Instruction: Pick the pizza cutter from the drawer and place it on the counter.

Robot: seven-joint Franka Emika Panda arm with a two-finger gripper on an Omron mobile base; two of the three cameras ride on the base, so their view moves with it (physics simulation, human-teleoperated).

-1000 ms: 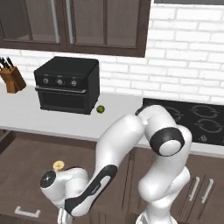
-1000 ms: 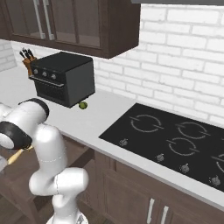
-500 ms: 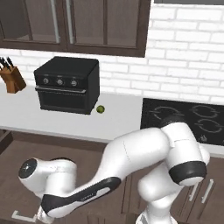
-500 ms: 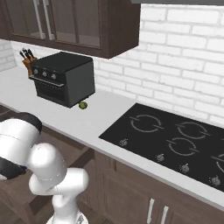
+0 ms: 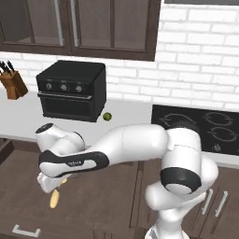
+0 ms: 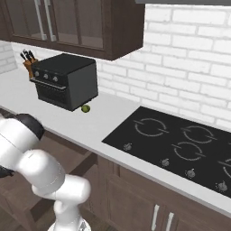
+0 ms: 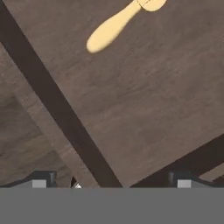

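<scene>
the light is soft and even, with no strong glare. the counter looks bright, and the space under its front edge is dim. the base views look a bit fuzzy. in the hand view, the drawer floor looks blurry.

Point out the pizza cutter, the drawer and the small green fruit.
pizza cutter (image 7: 114, 27), hand view, on its tapered handle.
drawer (image 7: 144, 105), hand view, on its bare brown floor.
green fruit (image 5: 107, 116), left base view, on its middle, beside the black oven.
</scene>
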